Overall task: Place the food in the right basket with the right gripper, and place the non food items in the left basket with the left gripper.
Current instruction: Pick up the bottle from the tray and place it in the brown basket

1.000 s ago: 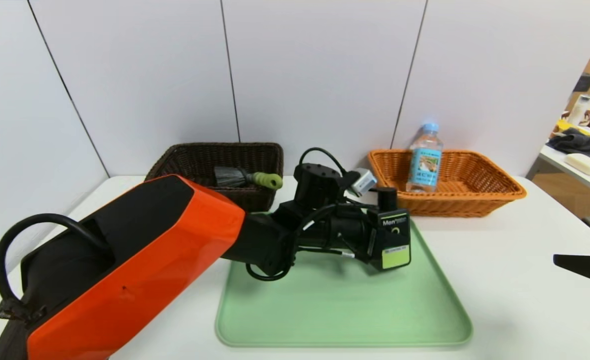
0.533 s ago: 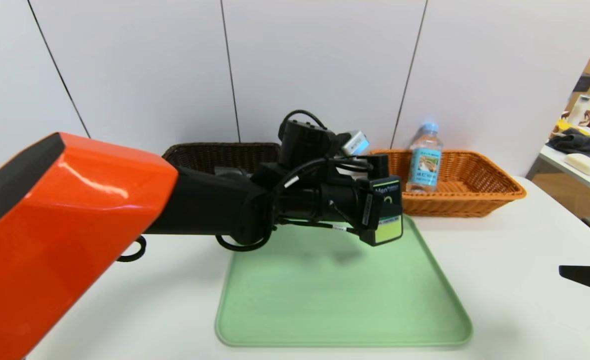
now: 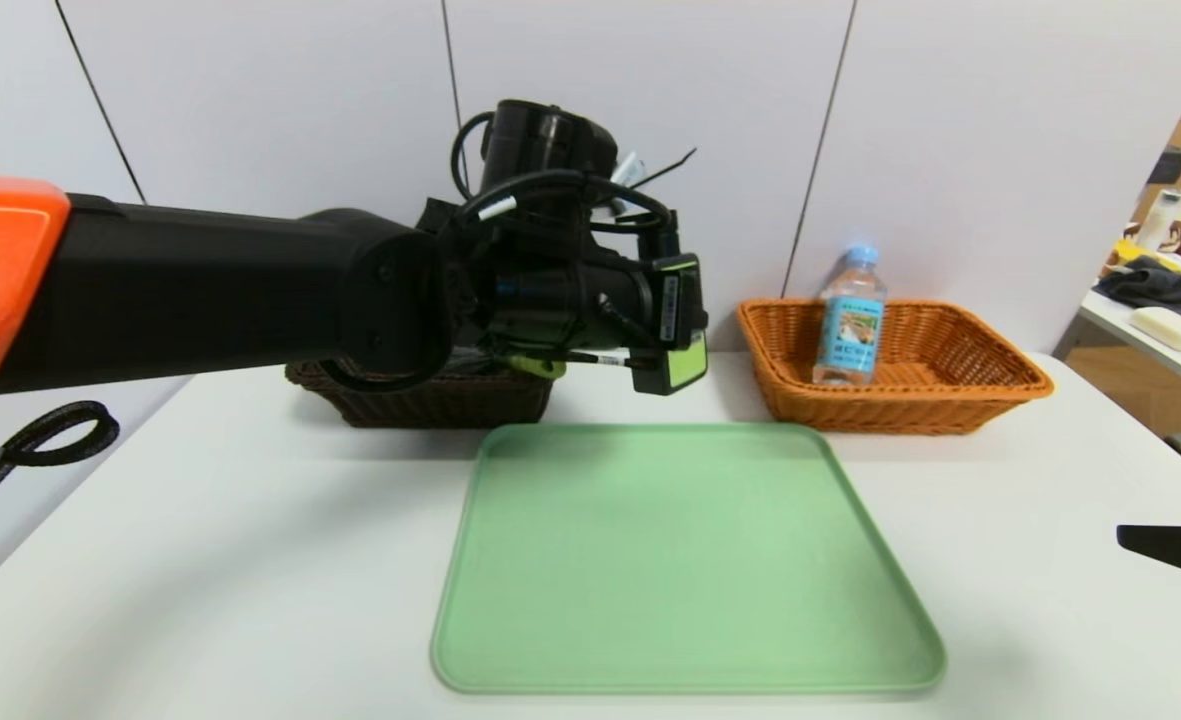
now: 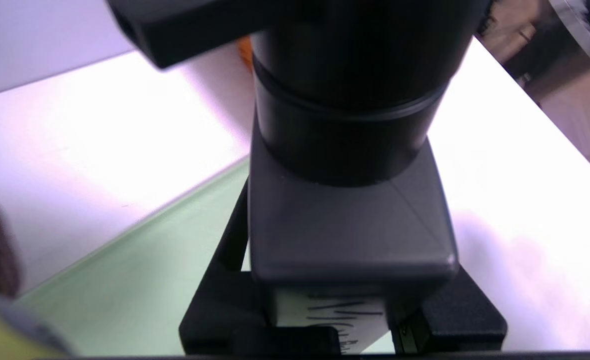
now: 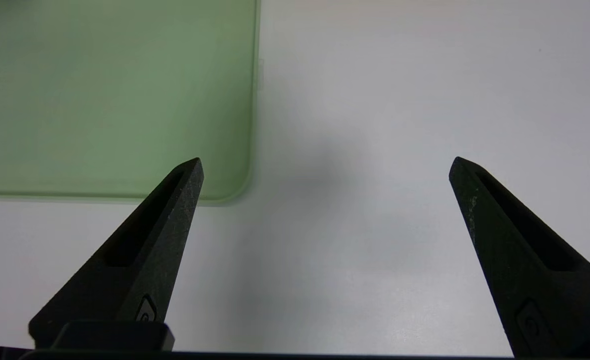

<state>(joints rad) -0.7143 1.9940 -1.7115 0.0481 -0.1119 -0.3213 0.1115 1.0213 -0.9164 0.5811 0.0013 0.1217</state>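
Left end effector [image 3: 672, 330] grips the pump bottle [image 3: 678, 345] in front of the gap between dark basket [image 3: 430, 400] and orange basket [image 3: 950, 400]. Release here and it misses, hitting the tray. Right end effector [image 5: 324, 165] idles, spread wide.

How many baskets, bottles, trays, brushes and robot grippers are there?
Baskets: 2, dark brown basket and orange basket
Bottles: 2, water bottle in the orange basket, pump bottle held by the left gripper
Trays: 1, green tray
Brushes: 1, brush, mostly hidden behind the arm
Grippers: 2, the right gripper open and idle
Total: 8
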